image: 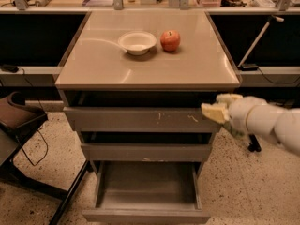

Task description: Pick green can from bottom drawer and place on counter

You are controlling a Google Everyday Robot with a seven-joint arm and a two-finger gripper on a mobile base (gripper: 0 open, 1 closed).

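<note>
The green can is only partly in view. The bottom drawer (146, 215) is pulled out at the foot of the grey cabinet. The part of its tray that shows holds nothing, and its back is hidden under the middle drawer. The counter (192, 71) is the glossy beige top of the cabinet. My gripper (219, 106) hangs just off the cabinet's right front corner. It is level with the scratched top drawer (140, 120), below the counter's edge and well above the bottom drawer. It holds the green can.
A white bowl (137, 42) and a red apple (170, 40) sit at the back of the counter. The middle drawer (145, 152) stands slightly out. A dark chair (18, 118) and cables are on the left. A stand's foot (254, 146) is on the floor at the right.
</note>
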